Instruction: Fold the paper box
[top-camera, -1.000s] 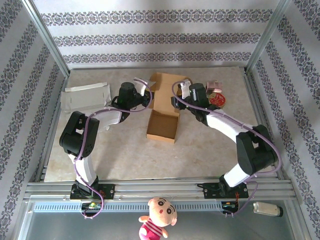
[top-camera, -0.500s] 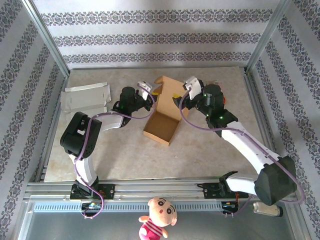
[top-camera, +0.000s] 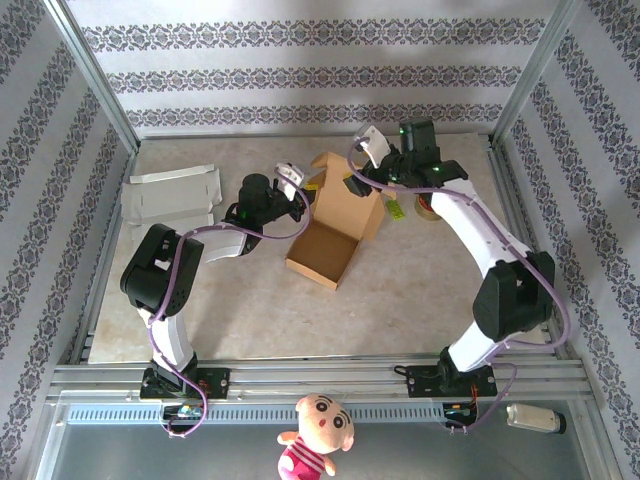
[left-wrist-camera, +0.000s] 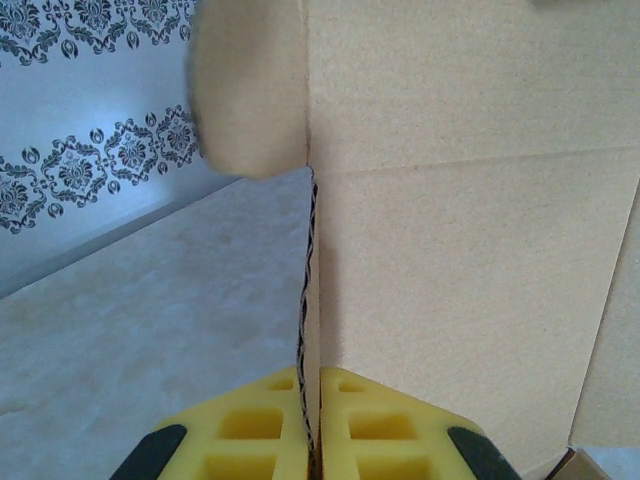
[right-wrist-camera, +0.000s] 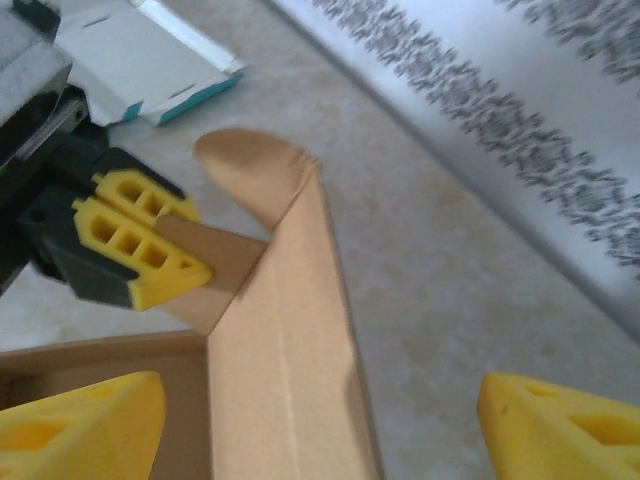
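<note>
A flat white carton (top-camera: 170, 195) lies at the left rear of the table (top-camera: 240, 300). Just right of it, the left pincer (left-wrist-camera: 310, 425) is clamped tight on a thin side flap of the brown box (top-camera: 335, 225). The box sits mid-table, its tray open and its lid raised at the back. The right pincer (right-wrist-camera: 320, 420) hangs over the lid's edge, its fingers spread wide and gripping nothing. A small round item (top-camera: 428, 207) lies further right.
</note>
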